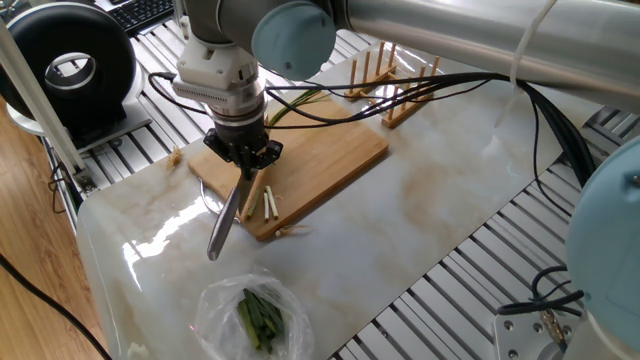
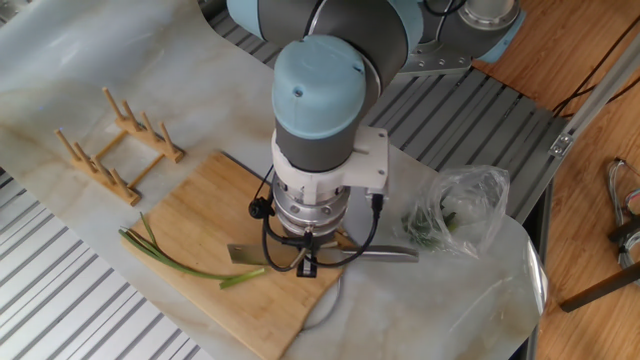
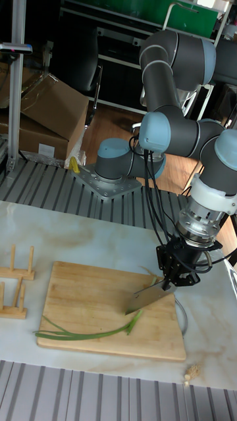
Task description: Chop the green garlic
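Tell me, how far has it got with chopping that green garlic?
Barely started. A few short cut sticks already lie at the cutting board's near edge. The hand holds a knife above the board. Most of the green garlic stalk is still one long uncut piece, so nearly all the chopping remains.

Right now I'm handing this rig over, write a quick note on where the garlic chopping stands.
Gripper: shut on the knife, blade raised over the near end of the board.
Garlic: a few short cut sticks lie by the blade at the board's near end; the long stalk lies along one long edge of the board.
Done: some pieces cut.
Left: chop the remaining stalk.
Nearby: bagged greens and a wooden rack, both off the board.
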Controlling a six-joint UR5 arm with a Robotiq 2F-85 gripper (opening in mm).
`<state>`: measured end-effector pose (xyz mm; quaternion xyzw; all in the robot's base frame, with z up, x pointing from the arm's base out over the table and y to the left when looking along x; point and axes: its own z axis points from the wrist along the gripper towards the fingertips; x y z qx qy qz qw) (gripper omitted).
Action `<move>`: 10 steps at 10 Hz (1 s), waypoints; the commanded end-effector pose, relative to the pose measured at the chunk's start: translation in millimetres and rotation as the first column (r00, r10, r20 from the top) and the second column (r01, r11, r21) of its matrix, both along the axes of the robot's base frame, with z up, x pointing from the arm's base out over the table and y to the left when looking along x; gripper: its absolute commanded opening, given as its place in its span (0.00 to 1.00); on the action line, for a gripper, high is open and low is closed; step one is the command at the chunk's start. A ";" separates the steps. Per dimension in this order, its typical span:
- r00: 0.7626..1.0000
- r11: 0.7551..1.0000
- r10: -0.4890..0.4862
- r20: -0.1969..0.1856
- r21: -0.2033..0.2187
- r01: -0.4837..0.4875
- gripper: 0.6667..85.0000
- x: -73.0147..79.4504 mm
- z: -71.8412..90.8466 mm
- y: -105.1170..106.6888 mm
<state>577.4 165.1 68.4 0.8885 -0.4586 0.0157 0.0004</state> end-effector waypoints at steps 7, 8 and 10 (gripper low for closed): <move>0.999 1.000 0.019 -0.030 -0.015 -0.019 0.01 -13.0 -1.7 -1.2; 0.999 1.000 0.019 -0.030 -0.020 -0.019 0.01 -13.4 -1.8 -2.1; 0.999 0.999 0.024 -0.038 -0.030 -0.025 0.01 -15.7 -1.9 -4.6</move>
